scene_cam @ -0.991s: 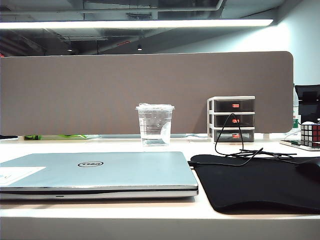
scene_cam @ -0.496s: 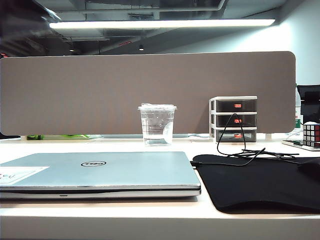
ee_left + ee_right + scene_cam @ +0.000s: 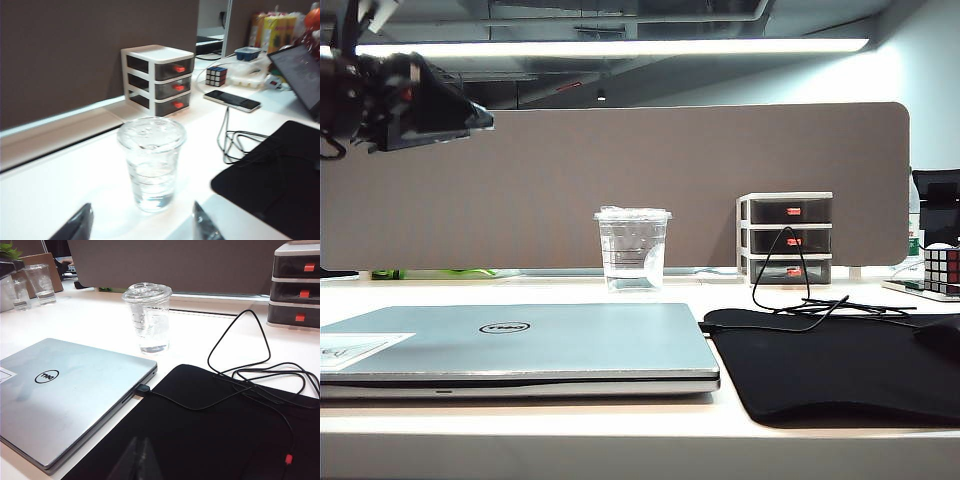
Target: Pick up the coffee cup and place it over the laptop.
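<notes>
One white bench (image 3: 520, 430). One brown divider panel (image 3: 620, 180) along bench rear edge. One black mat (image 3: 830, 370) at front right. One laptop (image 3: 510, 345), lid shut, flat at front left, just beside mat. One three-drawer organiser (image 3: 785, 238) at rear right. One coffee cup (image 3: 633, 248) upright near rear edge, behind laptop, apart from it. One black cable (image 3: 250, 380) looped over mat. Left claw (image 3: 140, 227) raised above left bench end, fingers spread, nothing held, cup ahead of it. Right claw (image 3: 137, 460) low over mat front edge, fingers together, empty.
</notes>
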